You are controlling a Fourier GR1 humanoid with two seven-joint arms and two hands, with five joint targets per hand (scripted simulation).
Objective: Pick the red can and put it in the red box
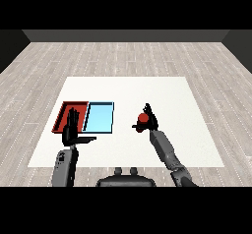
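The small red cylindrical can stands by the right hand, whose black fingers are still open, right of the desk's middle. The flat white desk carries a shallow red tray toward its left edge, touching a light blue tray. The left hand, fingers straight and thumb out, overlaps the red tray's near edge.

The red can stands by the open fingers of the right hand, on the table and well right of both trays. The red tray lies flat at the left, touching the blue tray.
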